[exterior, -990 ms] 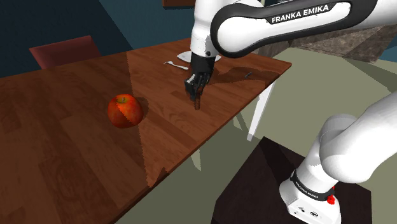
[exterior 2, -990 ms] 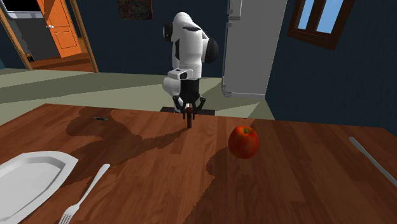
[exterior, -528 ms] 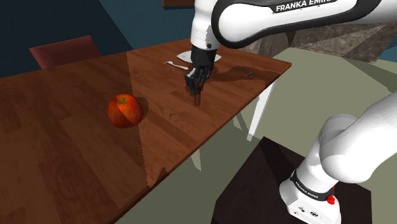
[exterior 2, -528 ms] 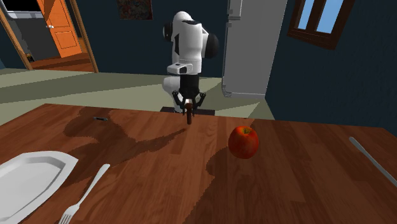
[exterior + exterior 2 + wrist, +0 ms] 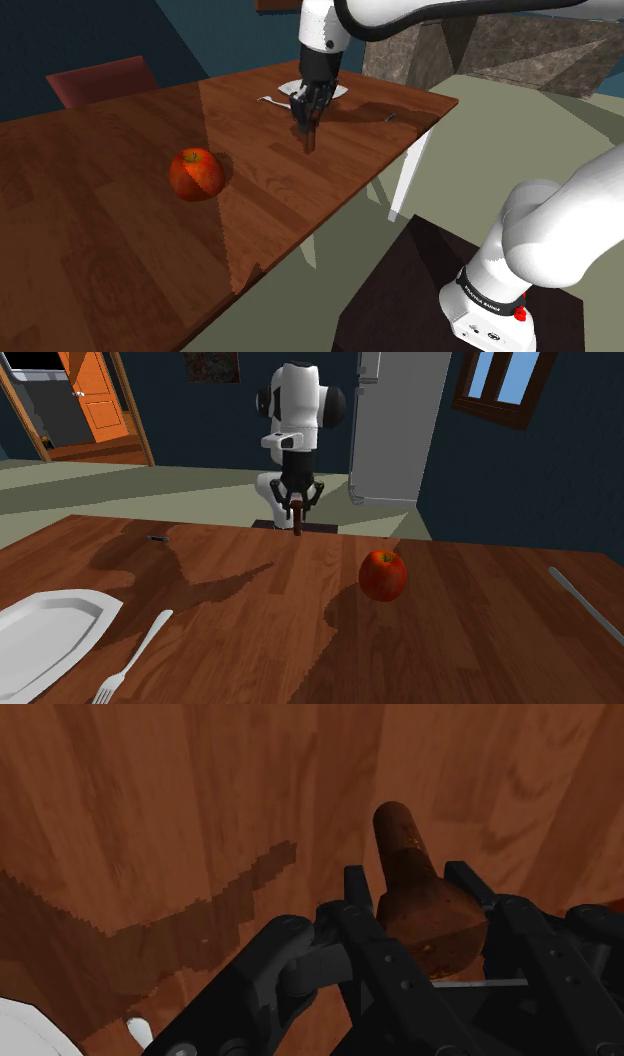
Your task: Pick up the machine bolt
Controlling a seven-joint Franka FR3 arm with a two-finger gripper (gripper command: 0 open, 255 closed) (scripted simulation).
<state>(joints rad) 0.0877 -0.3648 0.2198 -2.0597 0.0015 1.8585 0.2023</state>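
- Over the table, shoulder view: my gripper clamps the bolt, shank pointing down, well apart from the apple
- Second exterior view: I see the bolt upright, just above the wood near the far edge
- Wrist view: both fingers press the bolt's rusty head

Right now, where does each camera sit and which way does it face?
Shoulder view: beside the stand, looking down over the table; shows stand, arm, pincer.
Second exterior view: across the table, facing the arm head-on.
Wrist view: on the hand, looking down the pincer's fingers, shut on the bolt.
Shared: both exterior views show the apple.
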